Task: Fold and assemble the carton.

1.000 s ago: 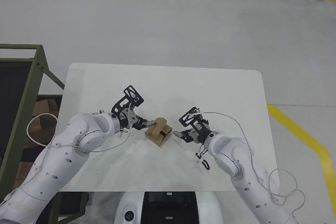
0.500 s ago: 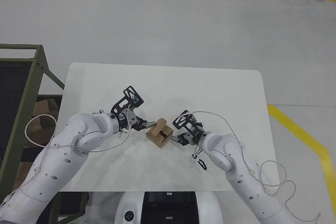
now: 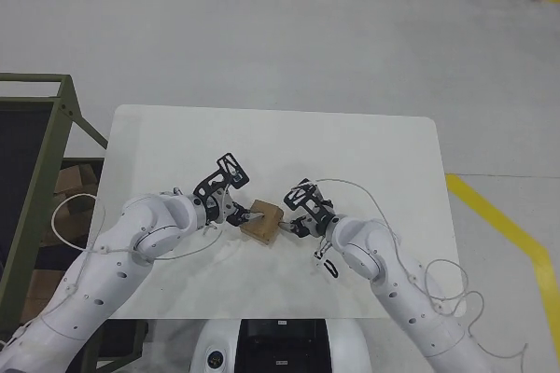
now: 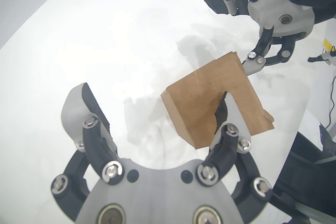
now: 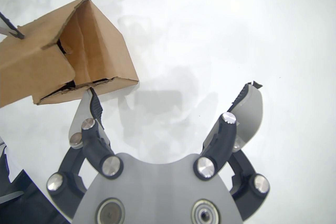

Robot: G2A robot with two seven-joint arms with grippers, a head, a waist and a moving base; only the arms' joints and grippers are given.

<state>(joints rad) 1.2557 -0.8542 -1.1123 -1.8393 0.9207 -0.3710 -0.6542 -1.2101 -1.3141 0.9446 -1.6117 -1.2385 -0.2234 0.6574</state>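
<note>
Brown cardboard, the carton (image 3: 262, 224) lay on the white table (image 3: 355, 158) toward its front middle, directly between the two grippers. Its open end faced the right arm, where the right wrist view showed the carton (image 5: 39, 57) with one flap folded partway in and the hollow inside visible behind it. Its closed faces turned toward the left arm.

The left gripper (image 3: 233, 214) stood wide open and gripped nothing. In the left wrist view, one finger (image 4: 228, 109) rested against the upper face of the carton (image 4: 210, 93), while the other finger (image 4: 78, 99) hung well apart over bare table (image 4: 105, 38).

The right gripper (image 3: 297, 220) was likewise spread wide with nothing between its jaws. One finger (image 5: 92, 101) had its tip at the lower edge of the open end, just under the folded flap, and the other finger (image 5: 249, 104) stood apart above the table (image 5: 210, 25). From the left wrist, the right gripper (image 4: 233, 33) appeared just beyond the carton's far corner, one fingertip close against it.

A thin white cable (image 3: 378, 193) arched over the right arm. Left of the table stood a green rack (image 3: 23, 78) with cardboard scraps (image 3: 70, 182) beneath it. A yellow line (image 3: 504, 216) crossed the floor to the right.
</note>
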